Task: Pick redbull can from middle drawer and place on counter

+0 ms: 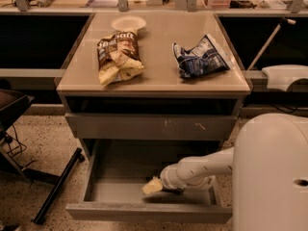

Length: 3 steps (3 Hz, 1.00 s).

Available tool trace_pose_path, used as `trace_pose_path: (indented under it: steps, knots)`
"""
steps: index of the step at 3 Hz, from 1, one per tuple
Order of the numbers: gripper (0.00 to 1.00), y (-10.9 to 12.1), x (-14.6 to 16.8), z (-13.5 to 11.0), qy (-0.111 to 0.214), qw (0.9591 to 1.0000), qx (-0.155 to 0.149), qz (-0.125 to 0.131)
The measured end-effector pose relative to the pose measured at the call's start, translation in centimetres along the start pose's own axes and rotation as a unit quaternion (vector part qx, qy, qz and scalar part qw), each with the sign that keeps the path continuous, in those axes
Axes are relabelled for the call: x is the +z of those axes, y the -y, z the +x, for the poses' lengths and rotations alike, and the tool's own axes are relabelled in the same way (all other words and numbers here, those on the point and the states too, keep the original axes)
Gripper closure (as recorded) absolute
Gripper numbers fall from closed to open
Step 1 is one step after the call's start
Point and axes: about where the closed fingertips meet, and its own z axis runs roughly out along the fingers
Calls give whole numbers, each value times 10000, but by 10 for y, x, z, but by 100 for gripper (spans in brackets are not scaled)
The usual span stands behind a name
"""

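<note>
While the arm (204, 168) is reaching into the open middle drawer (115, 192), the end effector (153, 186) is hovering low over its floor, near the front panel; whether it is clenched or released, I cannot tell. The redbull can is not discernible. Two snack bags (118, 57) are lying on the surface (159, 81).

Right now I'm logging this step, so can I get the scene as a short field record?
tool: inside the open middle drawer, near its front
arm: reaching into that drawer
redbull can: not visible
counter: holds brown snack bag, blue-and-white snack bag, pale dish
upper drawer: shut
</note>
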Motion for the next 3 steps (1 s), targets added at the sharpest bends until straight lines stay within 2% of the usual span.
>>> trace_pose_path:
  steps: [1,2,3]
  knots:
    - [0,-2,17,24,16,9986,462,-266]
    - [0,-3,13,22,16,9986,461,-265]
    - [19,-3,13,22,16,9986,461,-266]
